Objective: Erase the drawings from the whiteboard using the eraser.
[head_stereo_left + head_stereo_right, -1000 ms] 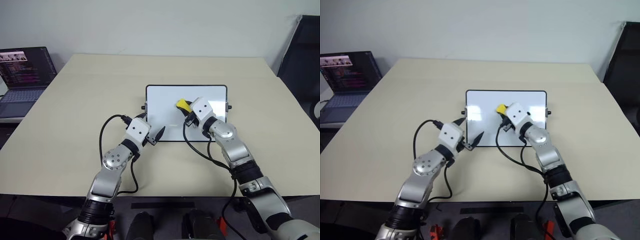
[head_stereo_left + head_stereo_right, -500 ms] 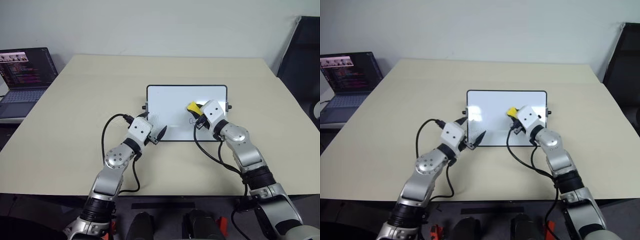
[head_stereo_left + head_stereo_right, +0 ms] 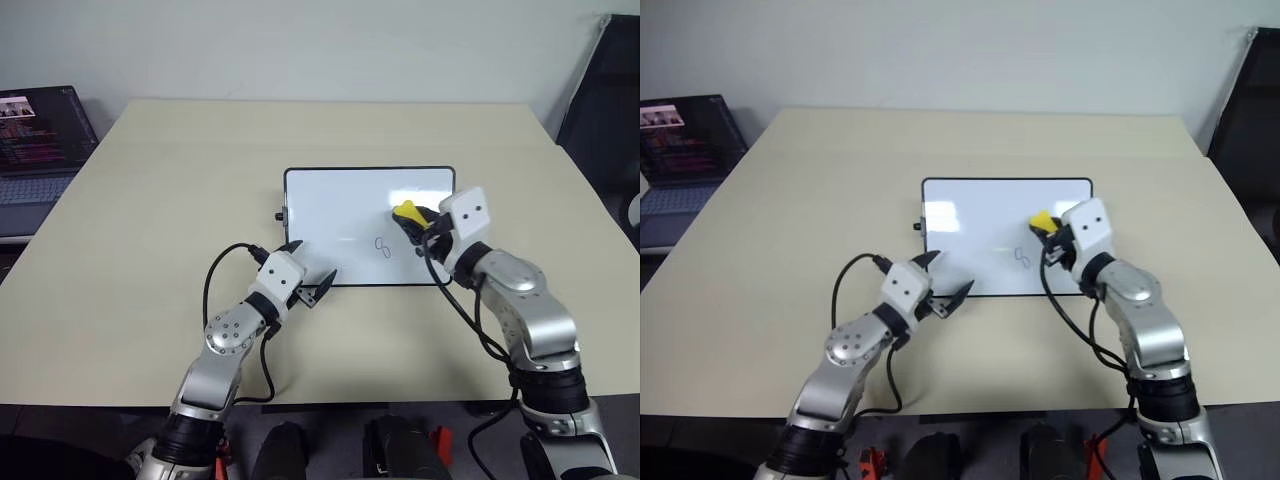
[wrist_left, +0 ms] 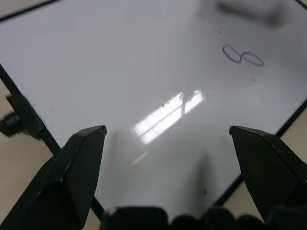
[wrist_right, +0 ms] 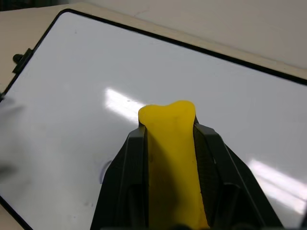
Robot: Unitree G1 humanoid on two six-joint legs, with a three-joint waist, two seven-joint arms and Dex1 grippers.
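Wiping is the step I am judging to be in hand: my right gripper is squeezing the yellow eraser between its fingers and holding it over the right side of the whiteboard. One of the drawings, a small blue loop, is sitting just left of the eraser, near the board's front edge. My left gripper is hovering spread apart at the board's front left corner. Next I am needing to lower the eraser onto that loop and rub across it.
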